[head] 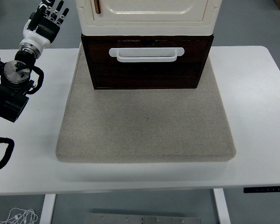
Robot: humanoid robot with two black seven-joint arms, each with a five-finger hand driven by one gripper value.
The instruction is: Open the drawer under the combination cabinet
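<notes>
- Drawer [146, 65]: dark wood-grain front, rigid and boxy, at the table's [252, 93] far edge, centred, under the cream cabinet [149, 14] — it looks shut or nearly so.
- Handle [146, 54]: a white plastic bar, smooth and likely a bit slippery; hook the fingers behind its middle so the pull runs straight.
- Probably light, but the cabinet's weight above may make it drag.
- Mat [144, 123]: grey, felt-like, a rounded square; it should keep the unit from sliding.
- Left hand [49, 18]: raised at the far-left corner, fingers spread, holding nothing — well apart from the handle.
</notes>
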